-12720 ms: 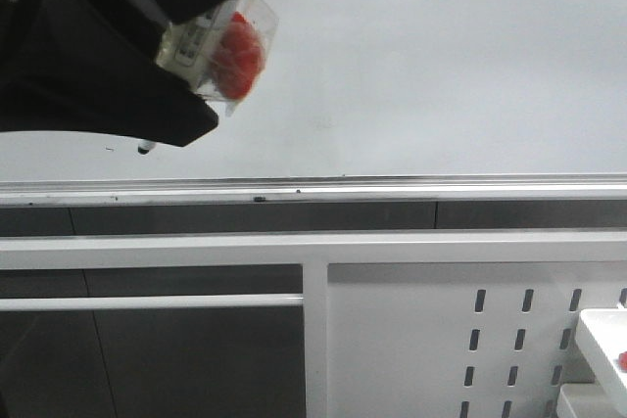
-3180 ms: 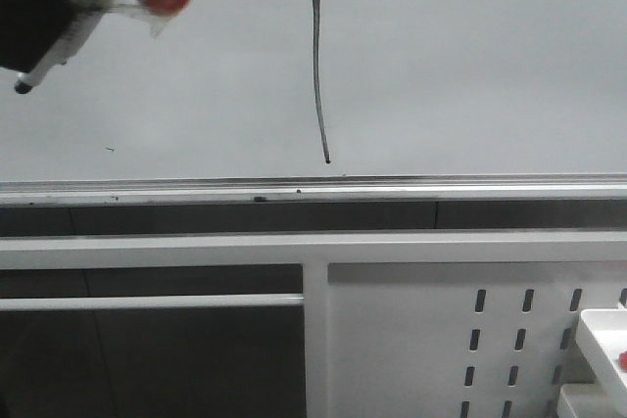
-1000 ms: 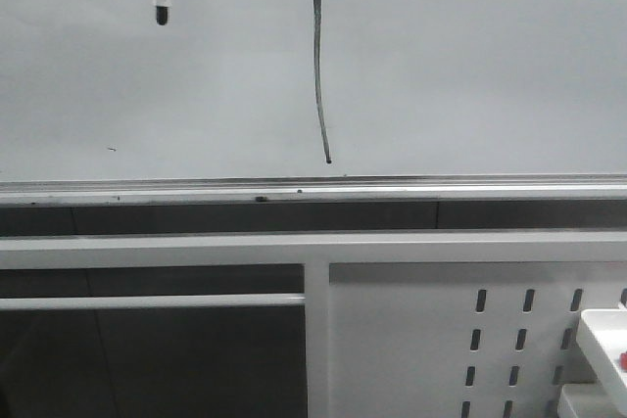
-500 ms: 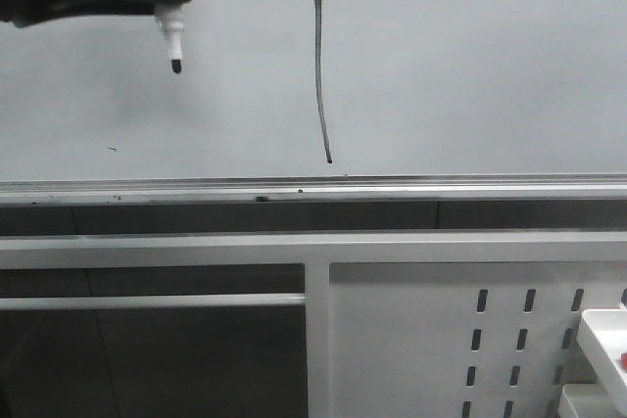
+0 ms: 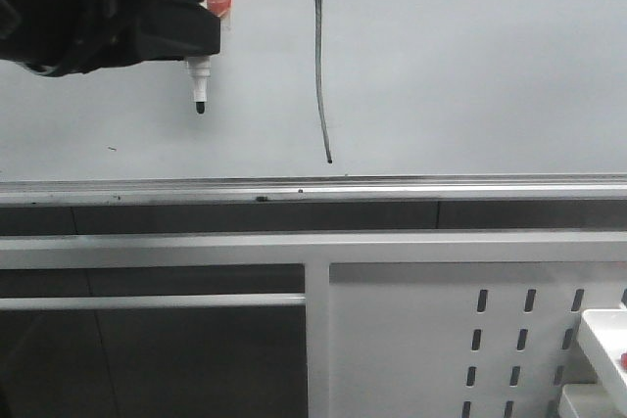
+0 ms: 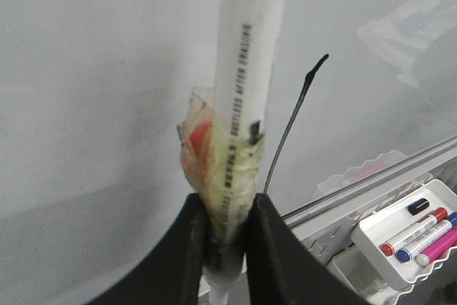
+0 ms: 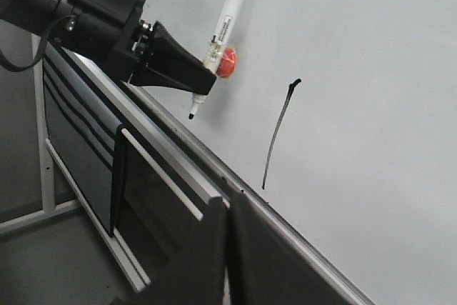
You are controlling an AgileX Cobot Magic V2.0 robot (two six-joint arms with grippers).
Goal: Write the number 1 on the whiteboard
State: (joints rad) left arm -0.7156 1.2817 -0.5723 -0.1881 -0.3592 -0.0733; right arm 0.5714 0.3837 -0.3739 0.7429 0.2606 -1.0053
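- Left gripper: its two black fingers are clamped on the marker, gripping a taped section low on the white barrel. A red item is bound against the barrel just above the fingers.
- Marker tip: in the front view it points down toward the rail and sits to the left of the stroke, apart from it. You cannot confirm from these views whether the tip touches the board; the right wrist view suggests a small gap.
- Right gripper: its fingers are pressed together with nothing between them, low and off to the side of the work area.
- The 1: one long, slightly curved stroke on the whiteboard, hooked at the top, ending just above the rail.
- Step in hand: judge the writing as complete. The next move is likely to the right, closer to the stroke; keep the marker off the board so that no stray line is added.
- Edges: the rail runs along the lower border of the board. A tray of markers sits below and to the side.
- Room: the board to the right of the stroke is bare. Avoid sweeping the tip across the stroke, since fresh ink may smear.
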